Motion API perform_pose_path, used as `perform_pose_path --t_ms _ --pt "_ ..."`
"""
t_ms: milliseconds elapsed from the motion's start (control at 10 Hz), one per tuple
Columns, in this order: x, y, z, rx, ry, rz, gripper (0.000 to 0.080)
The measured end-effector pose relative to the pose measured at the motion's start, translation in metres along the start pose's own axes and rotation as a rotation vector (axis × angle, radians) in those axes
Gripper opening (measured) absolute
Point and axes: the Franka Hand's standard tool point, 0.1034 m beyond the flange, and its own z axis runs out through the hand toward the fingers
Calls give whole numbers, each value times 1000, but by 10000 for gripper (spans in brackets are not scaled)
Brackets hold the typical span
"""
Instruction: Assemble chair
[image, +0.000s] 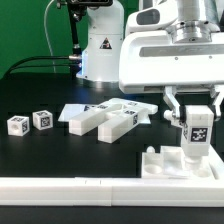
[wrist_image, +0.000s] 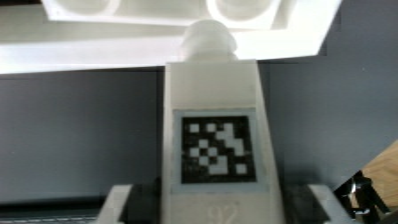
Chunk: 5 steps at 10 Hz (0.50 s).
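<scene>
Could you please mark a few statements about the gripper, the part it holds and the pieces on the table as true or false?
1. The gripper holds a white tagged post upright. True.
2. The two small tagged cubes sit at the exterior view's right. False: they sit at its left, apart from the other pieces.
3. The post hangs over a blocky white piece beside the long white rail. True.
4. The jaws stand wide open with nothing between them. False: they are closed on the post.
</scene>
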Motion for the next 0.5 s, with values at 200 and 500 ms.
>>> perform_pose_path --t_ms 200,500 --pt "-2 -2 2 1 -5 -9 285" --pt "-6 -6 3 4 -10 -15 285"
